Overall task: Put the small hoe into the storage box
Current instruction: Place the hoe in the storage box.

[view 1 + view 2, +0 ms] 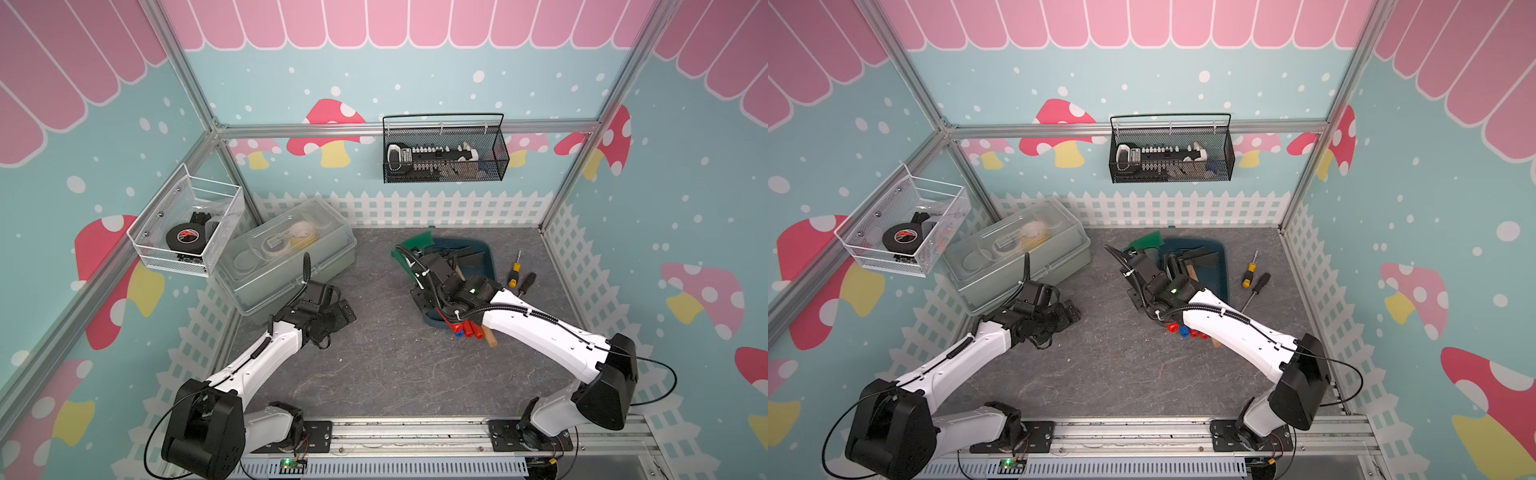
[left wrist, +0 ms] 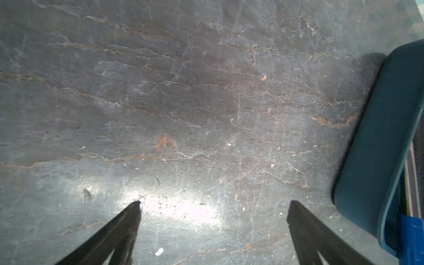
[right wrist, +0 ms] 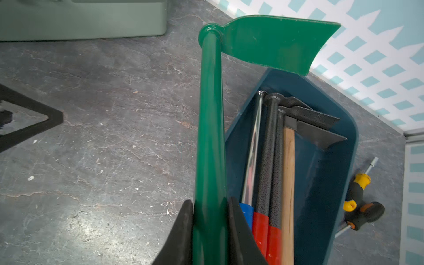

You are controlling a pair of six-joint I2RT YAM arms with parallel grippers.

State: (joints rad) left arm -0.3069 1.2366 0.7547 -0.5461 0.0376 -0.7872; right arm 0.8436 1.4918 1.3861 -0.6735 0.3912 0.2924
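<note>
Hoe: we see the small hoe [image 3: 210,137], green painted metal with a round shaft, a flat blade and a red grip, running lengthwise just outside one long wall of the storage box [image 3: 332,183]. Its blade overhangs the box's far corner.
Box: the storage box is a shallow dark teal plastic tray with rounded corners.
Right arm: the right gripper [image 3: 210,202] has its jaws clamped on the green shaft.
Left arm: the left gripper [image 2: 214,203] has its jaws wide apart with nothing between them. It sits over the grey stone-look tabletop [image 2: 183,91], near the same long wall of the box.
Inside the box: we count two black-shafted hoes with red grips [image 3: 270,160], a wooden-handled hoe [image 3: 288,172] and a chrome rod with a blue grip [image 3: 252,156].
Opposite wall of the box: two screwdrivers [image 3: 358,192] lie just beside it.
</note>
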